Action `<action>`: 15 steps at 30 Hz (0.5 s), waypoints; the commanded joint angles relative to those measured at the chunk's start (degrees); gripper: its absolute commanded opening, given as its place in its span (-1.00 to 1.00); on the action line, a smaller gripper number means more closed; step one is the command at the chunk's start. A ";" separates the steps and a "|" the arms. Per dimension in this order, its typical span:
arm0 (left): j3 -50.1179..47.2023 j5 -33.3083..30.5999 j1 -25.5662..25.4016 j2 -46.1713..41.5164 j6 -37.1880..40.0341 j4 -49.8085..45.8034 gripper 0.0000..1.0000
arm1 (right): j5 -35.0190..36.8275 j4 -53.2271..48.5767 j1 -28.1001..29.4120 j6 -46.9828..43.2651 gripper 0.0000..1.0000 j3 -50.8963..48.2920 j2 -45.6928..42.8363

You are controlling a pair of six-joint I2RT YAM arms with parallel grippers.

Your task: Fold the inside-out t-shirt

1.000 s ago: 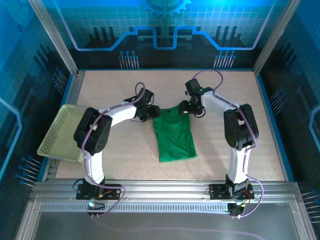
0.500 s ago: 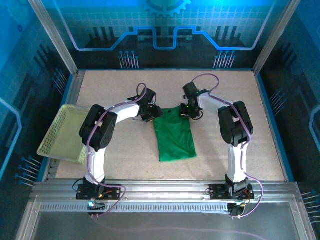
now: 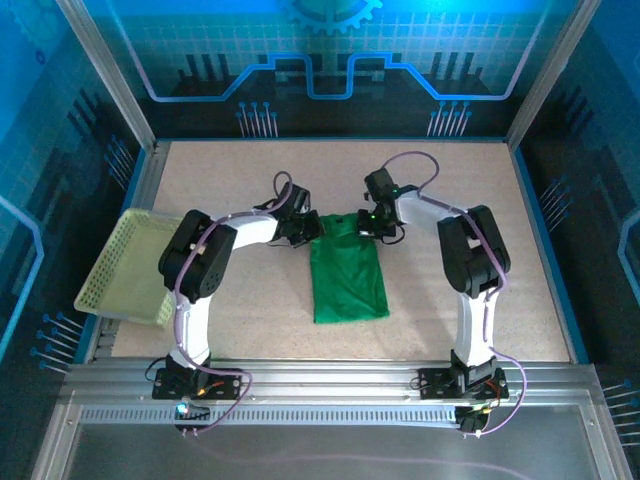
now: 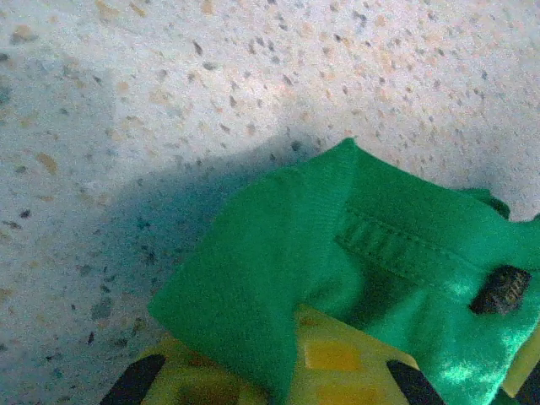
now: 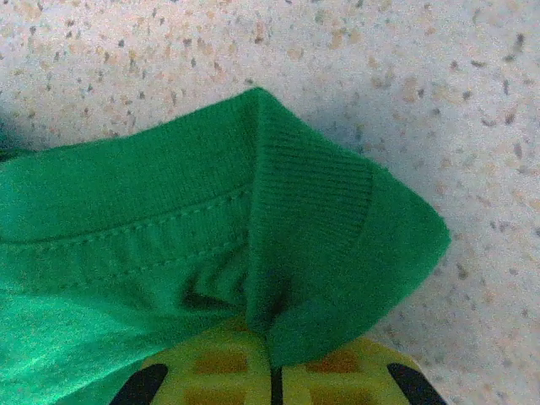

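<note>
Blue light is tinting the walls (image 3: 50,150), while the tabletop (image 3: 270,320) is sitting evenly lit. Close up, the shirt (image 4: 278,270) is casting a soft bluish shadow onto it, and the nearest fabric is glaring slightly.

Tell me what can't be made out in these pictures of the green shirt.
- Top view: fingertips of the left pincer and right pincer, hidden under their own wrists.
- Left wrist view: a small dark speck on the t-shirt, too blurred to identify.
- Right wrist view: most of the t-shirt, cut off by the left and bottom edges.
</note>
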 commanded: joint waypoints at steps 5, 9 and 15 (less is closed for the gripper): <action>-7.44 2.52 1.18 -10.17 -0.69 9.56 -1.00 | -1.27 2.84 0.25 -0.58 -1.00 -3.59 -9.80; -9.88 3.30 2.21 -13.75 -1.30 13.69 -1.00 | -2.91 2.89 -0.52 -0.92 -1.00 -3.23 -12.10; -8.74 2.29 3.13 -18.75 0.67 14.84 -1.00 | -3.76 0.87 -1.17 -2.24 -1.00 2.02 -13.10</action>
